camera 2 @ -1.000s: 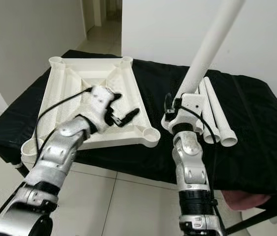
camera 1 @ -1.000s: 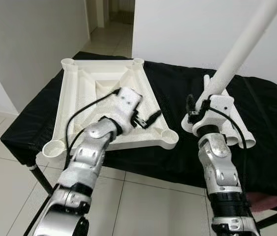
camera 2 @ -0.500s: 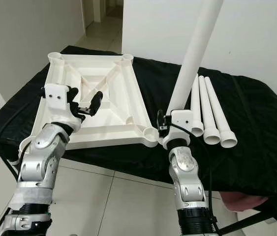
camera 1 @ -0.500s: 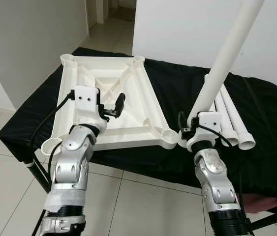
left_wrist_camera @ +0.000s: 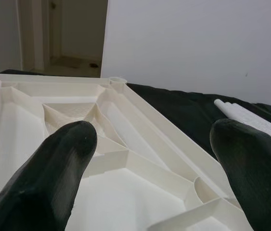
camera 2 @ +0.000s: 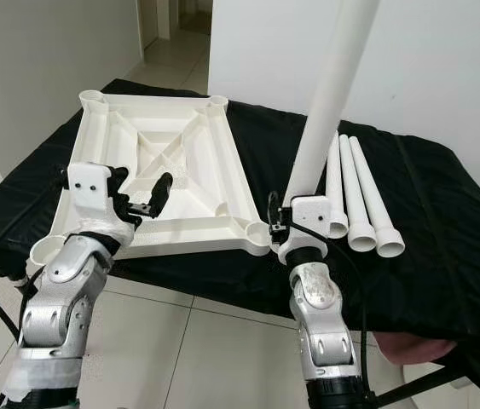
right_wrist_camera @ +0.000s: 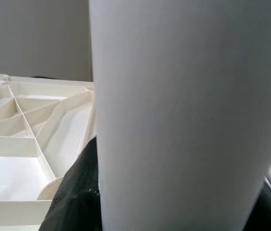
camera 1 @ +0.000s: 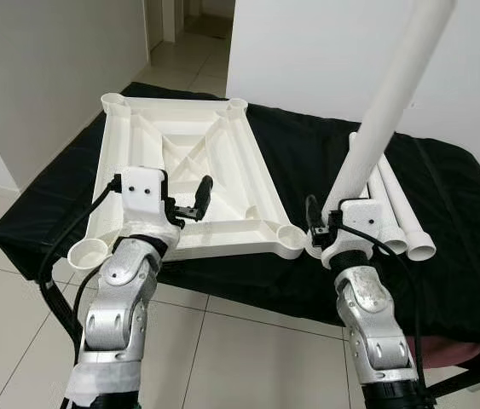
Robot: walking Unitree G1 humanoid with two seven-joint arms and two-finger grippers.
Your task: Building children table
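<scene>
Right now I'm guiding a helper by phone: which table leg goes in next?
On the black-draped table, right of the upturned white tabletop, three white legs lie flat. The next leg is the one standing nearly upright, clamped in the right gripper.

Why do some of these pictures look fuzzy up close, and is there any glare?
Left wrist view: the left pincer fingers loom soft and blurred, while the tabletop behind is sharper. Right wrist view: the held leg is so near it is a featureless white. Eye views: even, soft light, no harsh glare.
</scene>
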